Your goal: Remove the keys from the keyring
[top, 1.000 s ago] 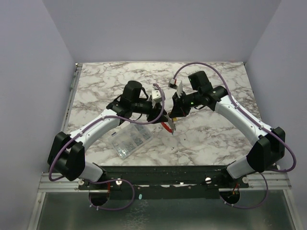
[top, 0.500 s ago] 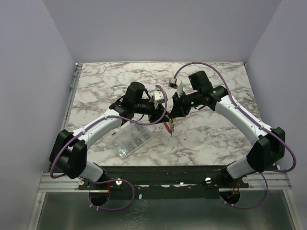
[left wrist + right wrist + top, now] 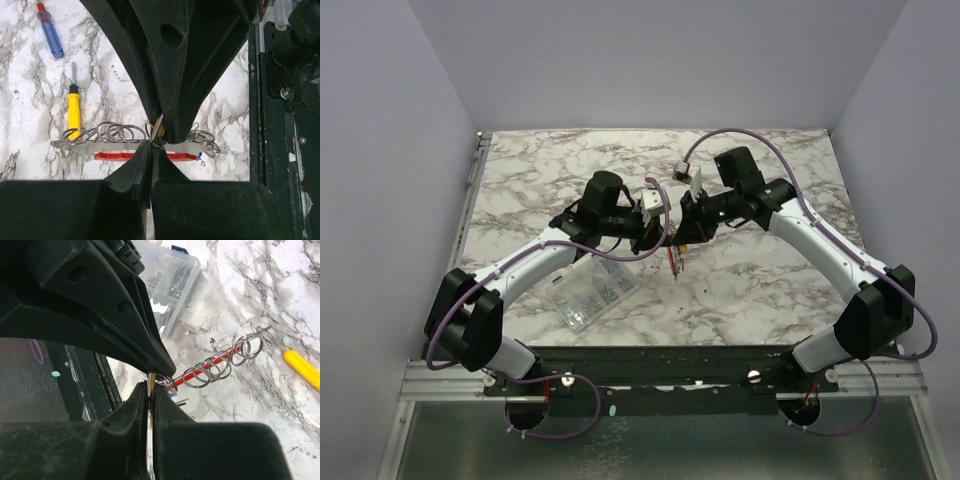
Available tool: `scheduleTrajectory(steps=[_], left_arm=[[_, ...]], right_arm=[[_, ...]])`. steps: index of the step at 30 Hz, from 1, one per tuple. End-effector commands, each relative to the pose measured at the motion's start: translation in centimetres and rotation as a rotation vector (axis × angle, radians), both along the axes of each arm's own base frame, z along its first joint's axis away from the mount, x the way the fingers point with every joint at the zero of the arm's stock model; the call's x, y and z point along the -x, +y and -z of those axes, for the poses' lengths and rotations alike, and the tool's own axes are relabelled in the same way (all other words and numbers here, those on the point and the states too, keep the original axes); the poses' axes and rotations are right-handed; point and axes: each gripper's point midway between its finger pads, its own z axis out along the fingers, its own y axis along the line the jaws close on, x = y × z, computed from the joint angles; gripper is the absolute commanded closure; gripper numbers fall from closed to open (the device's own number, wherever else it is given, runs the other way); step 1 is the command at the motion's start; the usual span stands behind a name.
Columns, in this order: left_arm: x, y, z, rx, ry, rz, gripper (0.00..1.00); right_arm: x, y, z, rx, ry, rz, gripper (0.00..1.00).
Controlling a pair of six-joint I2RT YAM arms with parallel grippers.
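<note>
The keyring (image 3: 673, 260) hangs above the table between both grippers. In the left wrist view it is a grey metal bar (image 3: 100, 143) carrying several wire rings, with a red band (image 3: 120, 156) under it. My left gripper (image 3: 152, 149) is shut on a small ring of the keyring. My right gripper (image 3: 151, 389) is shut on a thin yellow-tagged key (image 3: 150, 381) that hangs from that same ring; this key also shows in the left wrist view (image 3: 159, 126). The rings (image 3: 215, 367) and the red band (image 3: 197, 374) trail away from it. A bit of blue shows at the bar's end (image 3: 199, 158). Other keys are hidden.
A clear plastic compartment box (image 3: 590, 292) lies near the left arm and shows in the right wrist view (image 3: 170, 277). A yellow-handled screwdriver (image 3: 74, 109) and a blue-and-red screwdriver (image 3: 50, 31) lie on the marble table (image 3: 770, 280).
The left gripper has shifted slightly right toward the right gripper. The keyring has swung from a slant to hanging more nearly straight down between them.
</note>
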Motion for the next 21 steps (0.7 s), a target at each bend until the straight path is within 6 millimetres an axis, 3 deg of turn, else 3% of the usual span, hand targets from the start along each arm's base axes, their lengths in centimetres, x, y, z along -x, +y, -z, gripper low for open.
scheduleTrajectory(steps=[1,13,21], left_arm=[[0.0,-0.1,-0.1,0.017,-0.011,0.01,1.0],[0.3,1.2,-2.7,0.093,0.036,0.04,1.0],[0.4,1.3,-2.5,0.102,0.047,0.046,1.0]], right_arm=[[-0.2,0.6,-2.2,-0.047,-0.047,-0.014,0.99],[-1.8,-2.6,0.8,0.022,-0.03,0.052,0.99],[-1.6,-2.4,0.9,-0.003,-0.011,0.03,1.0]])
